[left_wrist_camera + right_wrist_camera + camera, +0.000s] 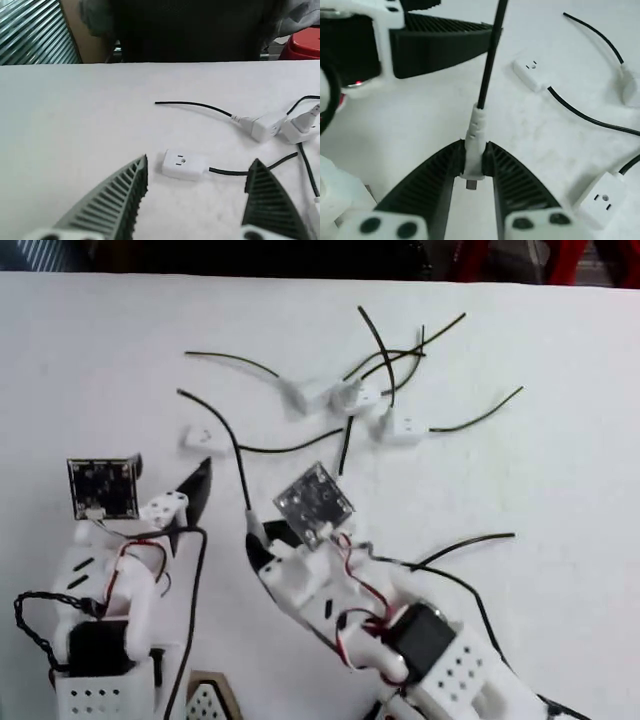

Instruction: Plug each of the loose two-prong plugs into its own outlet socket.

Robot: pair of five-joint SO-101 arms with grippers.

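Note:
My right gripper is shut on a white two-prong plug, prongs pointing back toward the wrist, its black cable running away over the table. From above, that plug sits at the right gripper, just right of my left gripper. The left gripper hangs open above the table. A white outlet socket lies beyond its fingertips, slots up. The same socket lies ahead of both grippers.
Farther back lie more white sockets and plugs with tangled black cables. Another socket lies close beside the right gripper. A dark chair and a red object stand past the table's far edge.

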